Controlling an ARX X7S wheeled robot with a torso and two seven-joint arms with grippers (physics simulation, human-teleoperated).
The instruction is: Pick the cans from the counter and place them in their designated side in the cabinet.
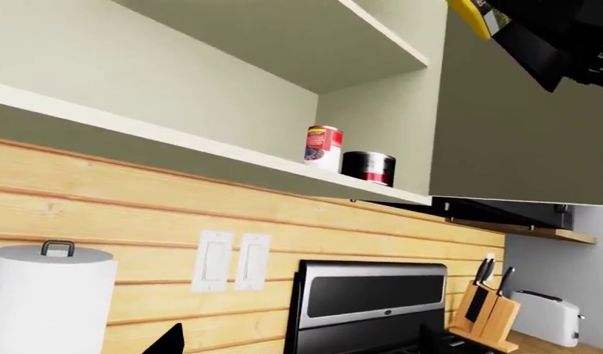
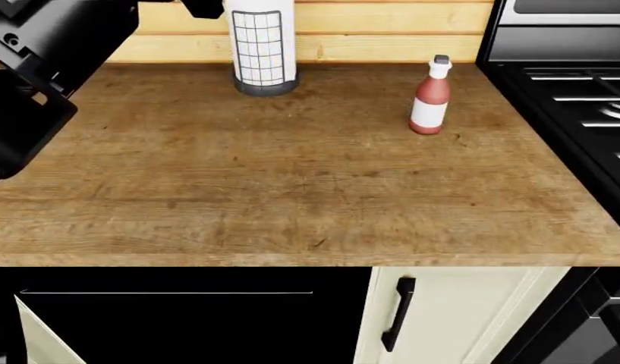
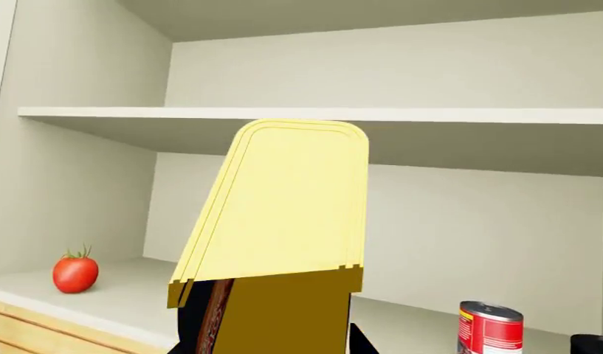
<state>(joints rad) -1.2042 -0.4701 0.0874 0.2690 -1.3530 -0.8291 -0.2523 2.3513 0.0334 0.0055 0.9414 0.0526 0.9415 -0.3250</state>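
1. Right gripper (image 3: 271, 335): clenched on the tin (image 3: 281, 221), which fills the middle of the right wrist view. Finger bodies are mostly out of frame; only dark shapes at the tin's base show.
2. Tin: squat, rounded-rectangular, with a pale yellow lid facing the camera, a stepped rim along one long edge, a darker mustard side wall nearest the fingers and a sliver of dark brown label beside it. It is held in the air before the open cabinet, in front of the upper shelf (image 3: 478, 116), touching no board.
3. Red can (image 3: 490, 328): cylindrical, red-and-white label, silver top. It stands upright on the lower shelf (image 3: 114, 295), beyond the fingers and well apart from the tin. In the left wrist view the same can (image 1: 323, 147) stands beside a squat black can (image 1: 368, 167) near the shelf's front edge.
4. Tomato (image 3: 74, 272): red with a green stem, on the lower shelf on the far side of the tin from the red can.
5. Left gripper: open and empty, its fingertips apart at the bottom of the left wrist view. The dark left arm (image 2: 36, 76) shows, raised above the counter (image 2: 289, 197).
6. On the counter stand a sauce bottle (image 2: 430, 96) and a paper-towel roll (image 2: 262, 45); no cans lie there.
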